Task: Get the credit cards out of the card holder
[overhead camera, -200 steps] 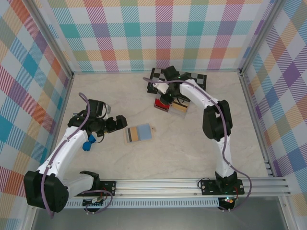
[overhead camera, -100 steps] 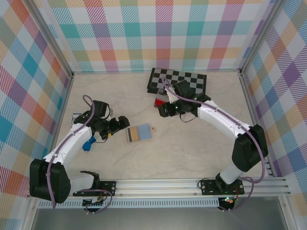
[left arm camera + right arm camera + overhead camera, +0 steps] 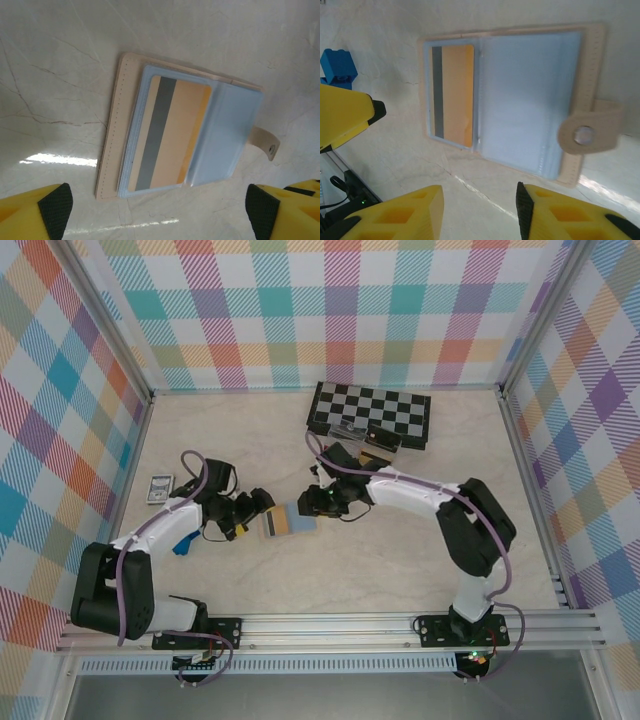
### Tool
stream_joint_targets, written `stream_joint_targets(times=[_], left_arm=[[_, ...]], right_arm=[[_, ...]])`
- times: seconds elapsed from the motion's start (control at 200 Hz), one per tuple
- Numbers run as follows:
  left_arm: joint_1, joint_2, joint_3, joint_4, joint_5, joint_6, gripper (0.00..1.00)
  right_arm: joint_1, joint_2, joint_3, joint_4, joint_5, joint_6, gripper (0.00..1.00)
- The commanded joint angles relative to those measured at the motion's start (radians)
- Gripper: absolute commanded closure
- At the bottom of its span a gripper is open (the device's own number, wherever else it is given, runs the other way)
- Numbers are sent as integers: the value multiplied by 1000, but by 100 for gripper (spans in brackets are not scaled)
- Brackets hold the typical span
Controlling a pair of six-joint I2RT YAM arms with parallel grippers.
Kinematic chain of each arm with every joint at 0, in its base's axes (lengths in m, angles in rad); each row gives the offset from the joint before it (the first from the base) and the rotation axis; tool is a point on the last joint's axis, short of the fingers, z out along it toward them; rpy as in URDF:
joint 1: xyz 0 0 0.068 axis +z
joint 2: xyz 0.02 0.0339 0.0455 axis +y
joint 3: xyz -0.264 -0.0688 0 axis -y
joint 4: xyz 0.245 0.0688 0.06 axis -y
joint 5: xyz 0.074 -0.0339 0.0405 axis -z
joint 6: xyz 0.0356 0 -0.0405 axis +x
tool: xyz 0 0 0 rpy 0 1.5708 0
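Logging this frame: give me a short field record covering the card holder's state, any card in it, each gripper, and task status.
card holder: open, lying flat on the table
tab: sticking out from one short end
card: orange-tan with a dark stripe, tucked in one sleeve
left gripper: open, empty, close over the holder
right gripper: open, empty, close over the holder
task status: this card not yet taken out

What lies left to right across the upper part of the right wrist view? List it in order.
Blue block → orange-tan credit card with a dark stripe → empty light blue panel of the card holder → tan snap tab.
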Motion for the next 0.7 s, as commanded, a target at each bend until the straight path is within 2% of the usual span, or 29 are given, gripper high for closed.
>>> stream_joint_targets(times=[0.0, 0.3, 0.49, 0.695], left_arm=[[-14, 28, -12, 68, 29, -42, 15], [-39, 89, 2, 89, 20, -41, 43], [-46, 125, 3, 113, 33, -42, 60], [-50, 168, 14, 123, 36, -40, 72]], right_arm=[[29, 51, 82, 42, -50, 70, 59], [63, 171, 191, -21, -15, 107, 69], [64, 213, 220, -44, -34, 102, 75], [67, 253, 256, -97, -13, 91, 77]])
